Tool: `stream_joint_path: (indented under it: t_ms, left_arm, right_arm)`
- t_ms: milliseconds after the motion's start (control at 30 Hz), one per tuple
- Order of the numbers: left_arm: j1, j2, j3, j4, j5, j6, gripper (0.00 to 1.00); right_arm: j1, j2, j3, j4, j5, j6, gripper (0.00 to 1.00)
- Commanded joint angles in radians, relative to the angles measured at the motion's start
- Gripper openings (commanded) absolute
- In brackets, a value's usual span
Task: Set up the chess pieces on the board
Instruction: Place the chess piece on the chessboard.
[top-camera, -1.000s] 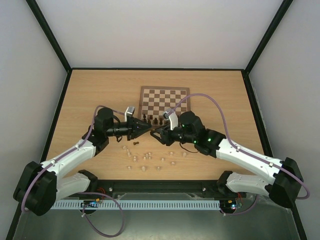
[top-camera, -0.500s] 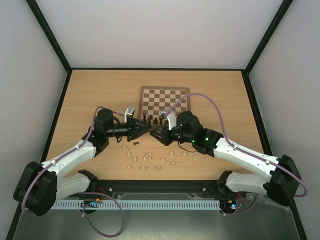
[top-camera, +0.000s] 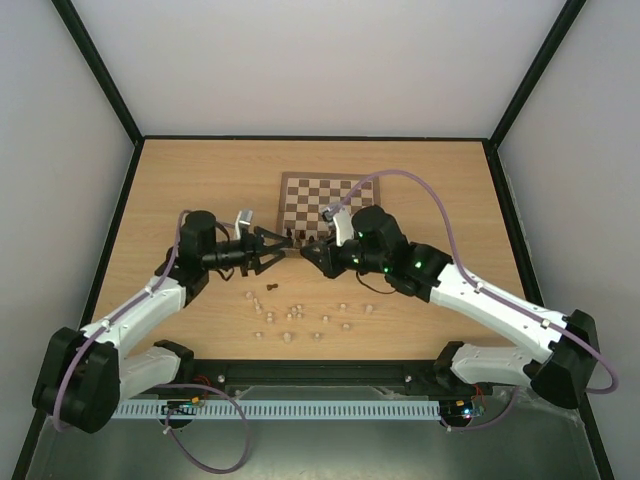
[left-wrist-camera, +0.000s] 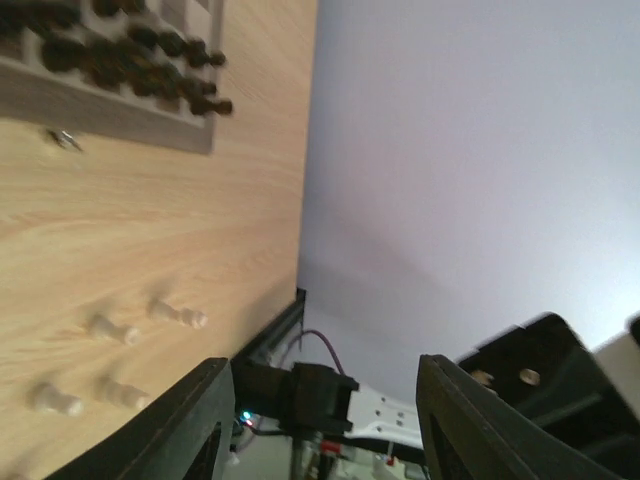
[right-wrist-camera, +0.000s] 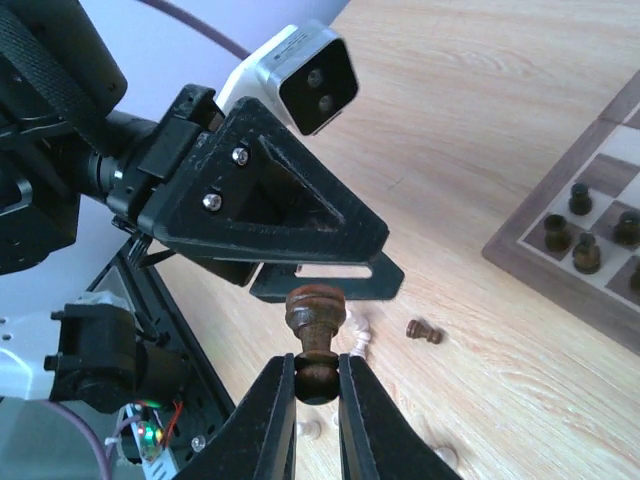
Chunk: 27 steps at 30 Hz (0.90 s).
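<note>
The top external camera looks down from high behind the near edge over the worktop (top-camera: 200, 180). The left wrist camera, rolled sideways, skims low toward the board (left-wrist-camera: 100, 105). The right wrist camera closely faces the left end effector (right-wrist-camera: 375, 255); all show the board's near edge.

The table (top-camera: 190, 190) is pale, matt wood with a fine grain, and the board (top-camera: 345, 196) is smooth wood in a darker frame. The dark piece (right-wrist-camera: 316, 310) looks like varnished, slightly glossy wood. The left gripper (top-camera: 284, 251) is matt black plastic with bright metal screws (right-wrist-camera: 212, 201).
</note>
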Motion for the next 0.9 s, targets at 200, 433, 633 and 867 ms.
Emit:
stream_joint_path:
  t_ms: [200,433,633,867]
  left_arm:
    - [0.278,-0.056,0.082,-0.374,0.015,0.362,0.56]
    - [0.326,-0.022,0.068,-0.424,0.020,0.465,0.56]
    - [0.357,0.012,0.046,-0.427,0.046,0.517,0.56]
    - [0.383,0.027,0.028,-0.425,0.075,0.551,0.56]
  right_arm:
    - [-0.089,0.226,0.385,-0.548,0.173,-0.072,0.10]
    - [-0.141,0.594,0.785,-0.822,0.283,-0.118,0.10]
    - [-0.159,0.892,1.094,-1.003,0.354,-0.135,0.08]
    - [-0.163,1.075,1.276,-1.143,0.428,-0.136,0.08]
